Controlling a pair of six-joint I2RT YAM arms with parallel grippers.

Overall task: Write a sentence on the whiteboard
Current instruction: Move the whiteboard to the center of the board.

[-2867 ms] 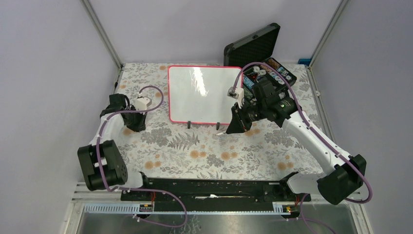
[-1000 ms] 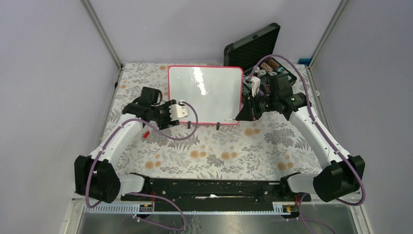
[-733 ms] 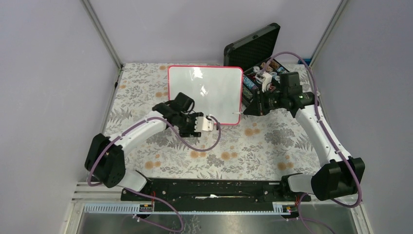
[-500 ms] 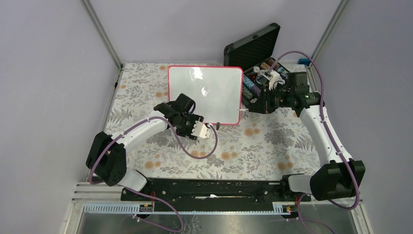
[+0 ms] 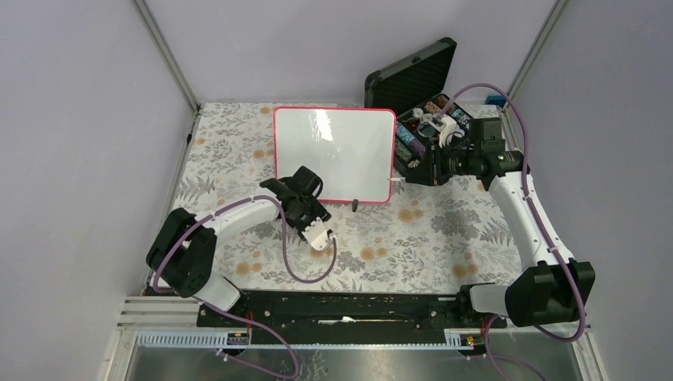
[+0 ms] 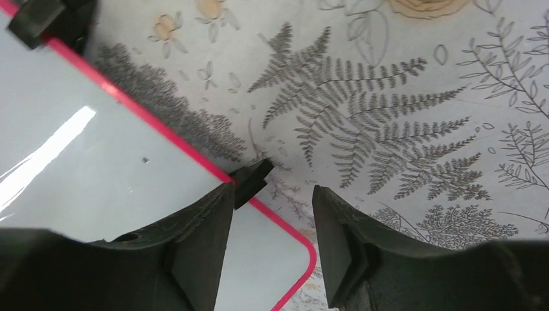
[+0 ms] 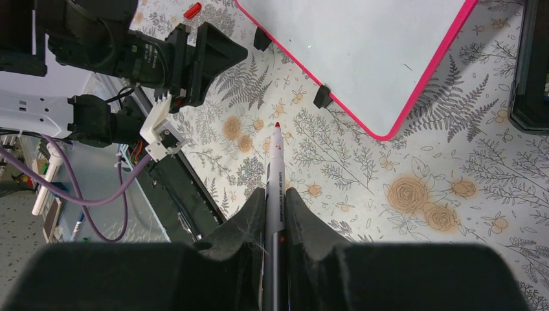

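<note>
**Plainly white: the whiteboard lies just ahead of both end effectors**

Around everything stand pale lilac-grey walls (image 5: 79, 119), meeting at metal corner posts. Below them the counter (image 5: 397, 238) wears a cloth printed with grey ferns and orange flowers.

On it the whiteboard (image 5: 333, 151) stands tilted back, a rectangle with rounded corners and a thin red-pink frame. Its face is glossy plain white, with a streak of glare near the top. Seen from above, it sits between the two end effectors.

Behind the right end effector (image 7: 275, 201) an open black case (image 5: 413, 75) props its foam-lined lid upright.

The left end effector (image 6: 272, 191) hangs over the board's near edge with its jaws parted and nothing gripped. One black foot (image 6: 252, 181) of the board shows in the gap, close beside one finger.

The right end effector is clamped on a white marker (image 7: 275, 162). Its red tip points at the counter just off the board's near right corner, not touching the white face. A second black foot (image 7: 322, 96) lies just beyond that tip.

Far ahead of the marker, a small red object (image 7: 192, 10) rests on the cloth.
</note>
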